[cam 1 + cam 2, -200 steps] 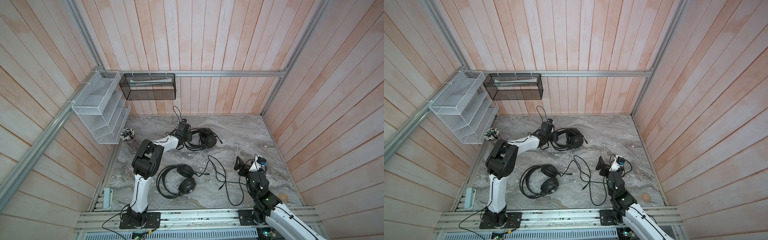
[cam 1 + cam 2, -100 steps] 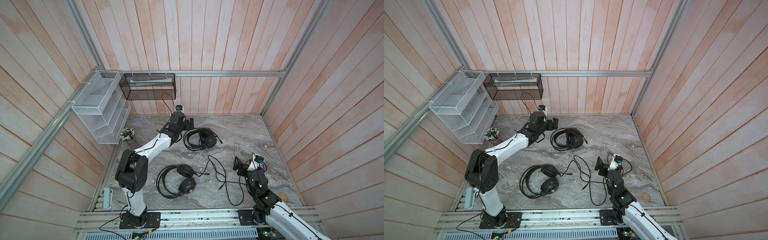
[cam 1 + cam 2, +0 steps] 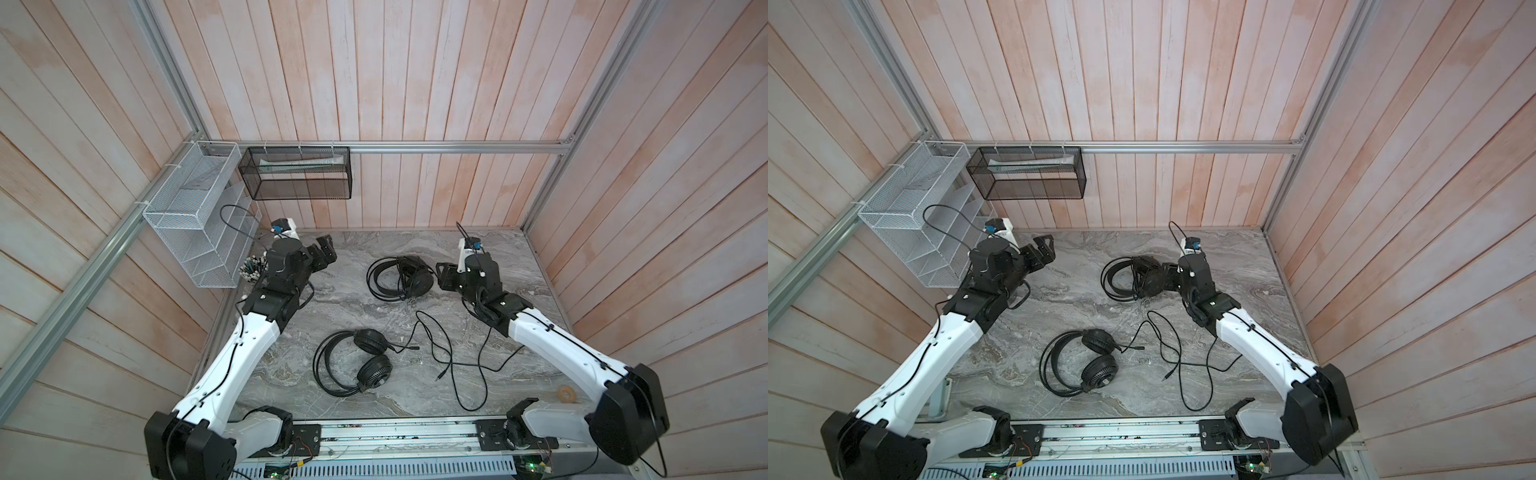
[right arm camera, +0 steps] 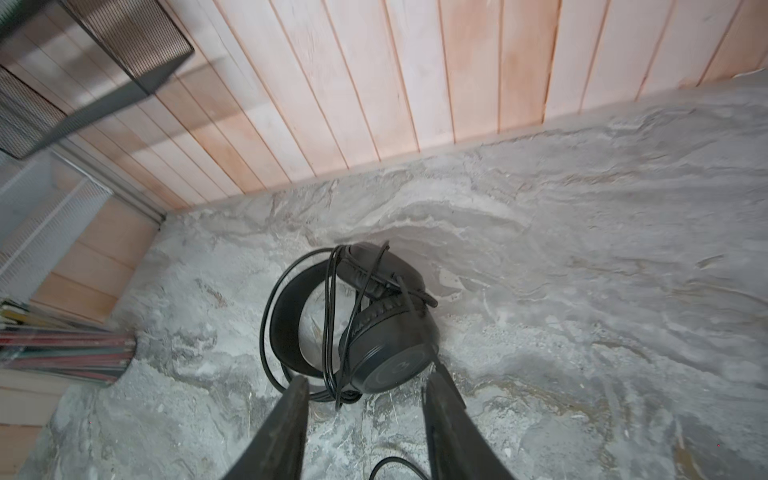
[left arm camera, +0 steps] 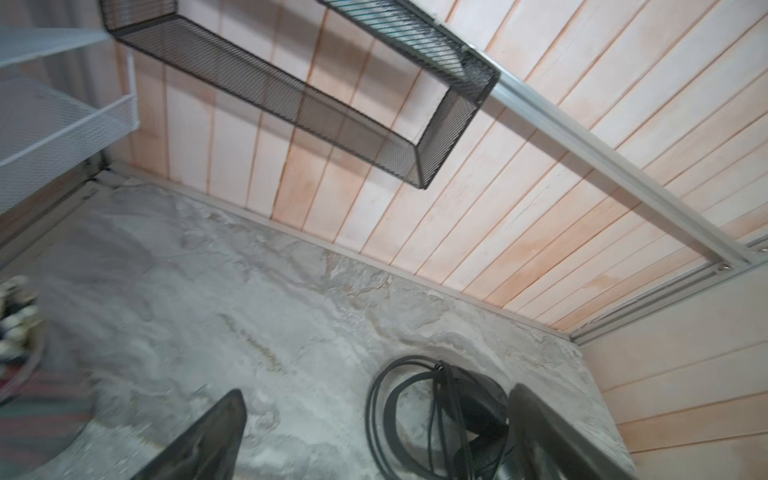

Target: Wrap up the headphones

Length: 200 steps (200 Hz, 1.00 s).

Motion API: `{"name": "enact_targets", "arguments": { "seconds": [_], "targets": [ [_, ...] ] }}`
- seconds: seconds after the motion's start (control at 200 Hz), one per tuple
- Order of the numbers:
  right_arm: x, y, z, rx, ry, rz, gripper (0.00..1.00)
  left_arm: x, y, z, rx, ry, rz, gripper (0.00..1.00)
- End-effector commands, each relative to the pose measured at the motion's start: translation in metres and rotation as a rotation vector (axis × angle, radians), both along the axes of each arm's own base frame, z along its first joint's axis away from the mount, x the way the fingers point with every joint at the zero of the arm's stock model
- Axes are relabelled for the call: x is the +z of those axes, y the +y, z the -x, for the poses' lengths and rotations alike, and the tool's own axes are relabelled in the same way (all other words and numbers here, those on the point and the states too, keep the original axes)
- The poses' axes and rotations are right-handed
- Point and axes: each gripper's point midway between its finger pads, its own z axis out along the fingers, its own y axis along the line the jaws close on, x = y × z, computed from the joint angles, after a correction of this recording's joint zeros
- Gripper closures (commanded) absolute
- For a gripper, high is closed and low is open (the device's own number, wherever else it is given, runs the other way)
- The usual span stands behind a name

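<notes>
The left gripper (image 3: pixel 328 250), wide and empty, has backed off beside the white rack (image 3: pixel 195 232), and the right gripper (image 3: pixel 439 275), jaws parted on nothing, is still on its way to the wound headset (image 3: pixel 399 276) well apart from that rack, so that wound headset probably comes next.

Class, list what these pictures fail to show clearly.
- Right gripper: in both top views, fingertips merge with the far headphones; contact unclear.
- Far headphones: left wrist view, cut by the picture edge, partly behind the left gripper.
- Pen cup: blurred there.
- Ring on the table: top views, too small to identify.
</notes>
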Motion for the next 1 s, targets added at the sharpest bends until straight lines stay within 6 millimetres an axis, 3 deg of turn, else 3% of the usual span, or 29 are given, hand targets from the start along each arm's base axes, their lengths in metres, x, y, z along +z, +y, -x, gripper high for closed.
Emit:
{"name": "enact_targets", "arguments": {
  "seconds": [0.0,0.13,0.175,0.23,0.405,0.445,0.715,0.815,0.845,0.995],
  "targets": [
    [-0.013,0.022,-0.01,0.055,0.089,0.011,0.49,-0.022,0.018,0.036,0.03,0.064,-0.068,0.01],
    [-0.042,0.039,-0.039,0.067,0.17,0.08,0.52,-0.035,0.037,0.067,0.075,0.056,-0.126,0.02],
    [-0.037,0.046,-0.05,0.072,0.161,0.086,0.55,-0.037,0.044,0.076,0.096,0.042,-0.146,0.01],
    [-0.049,0.048,-0.061,0.062,0.183,0.112,0.58,-0.038,0.048,0.084,0.115,0.009,-0.165,0.01],
    [-0.079,0.061,-0.079,0.08,0.271,0.154,0.62,-0.04,0.053,0.098,0.142,-0.035,-0.211,0.02],
    [-0.082,0.064,-0.081,0.087,0.276,0.148,0.67,-0.042,0.052,0.098,0.141,-0.032,-0.215,0.01],
    [-0.089,0.055,-0.086,0.026,0.282,0.19,0.67,-0.044,0.049,0.1,0.126,-0.037,-0.22,0.01],
    [-0.08,0.053,-0.085,0.023,0.252,0.183,0.64,-0.043,0.048,0.1,0.122,-0.04,-0.225,0.01],
    [-0.075,0.052,-0.085,0.024,0.242,0.181,0.59,-0.043,0.048,0.1,0.123,-0.04,-0.225,0.02],
    [-0.067,0.043,-0.081,-0.005,0.223,0.204,0.59,-0.043,0.048,0.101,0.121,-0.04,-0.224,0.02]
  ]
}}
